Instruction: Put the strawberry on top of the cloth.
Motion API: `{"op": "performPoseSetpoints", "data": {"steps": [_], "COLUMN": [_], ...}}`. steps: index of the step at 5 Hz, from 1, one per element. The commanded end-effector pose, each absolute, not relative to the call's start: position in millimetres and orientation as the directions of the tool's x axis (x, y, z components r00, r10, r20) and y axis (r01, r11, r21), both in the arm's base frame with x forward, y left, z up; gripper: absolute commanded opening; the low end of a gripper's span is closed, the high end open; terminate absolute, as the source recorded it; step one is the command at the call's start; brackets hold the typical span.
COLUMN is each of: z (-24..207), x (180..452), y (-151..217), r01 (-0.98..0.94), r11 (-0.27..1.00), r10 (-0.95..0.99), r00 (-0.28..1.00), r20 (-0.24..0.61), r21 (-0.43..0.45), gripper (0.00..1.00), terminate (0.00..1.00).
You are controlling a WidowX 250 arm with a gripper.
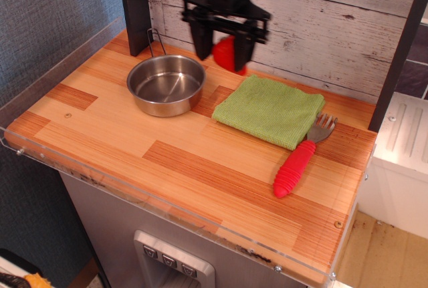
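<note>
My gripper [224, 54] is shut on the small red strawberry [226, 54] and holds it in the air, above the back of the table, between the steel bowl [166, 85] and the light green cloth [269, 109]. The strawberry hangs just over the cloth's far left corner, well above it. The cloth lies flat on the wooden table, right of the bowl, with nothing on it. The bowl is empty.
A fork with a ribbed red handle [295, 167] lies right of the cloth, its tines touching the cloth's right corner. A clear plastic rim [134, 198] runs along the table's front and left edges. A white plank wall stands close behind the gripper.
</note>
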State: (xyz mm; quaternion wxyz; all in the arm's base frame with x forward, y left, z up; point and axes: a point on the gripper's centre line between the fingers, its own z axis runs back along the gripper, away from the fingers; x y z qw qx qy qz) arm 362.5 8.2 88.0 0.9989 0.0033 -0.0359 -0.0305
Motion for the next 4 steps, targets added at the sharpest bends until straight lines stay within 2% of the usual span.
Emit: {"op": "performPoseSetpoints", "data": {"steps": [1, 2, 3, 4], "z": [88.1, 85.6, 85.6, 87.5], "x": [365.9, 365.3, 364.5, 363.3], "y": [-19.8, -20.5, -18.5, -16.4], "r01": [0.125, 0.13, 0.111, 0.104], "r11": [0.991, 0.991, 0.993, 0.994], "r10": [-0.129, -0.133, -0.114, -0.107], "r00": [0.986, 0.986, 0.989, 0.99], "r20": [0.108, 0.103, 0.093, 0.097], "r21": [0.042, 0.036, 0.038, 0.035], "gripper": [0.0, 0.0, 1.0, 1.0], "terminate": [0.0, 0.0, 0.0, 0.0]}}
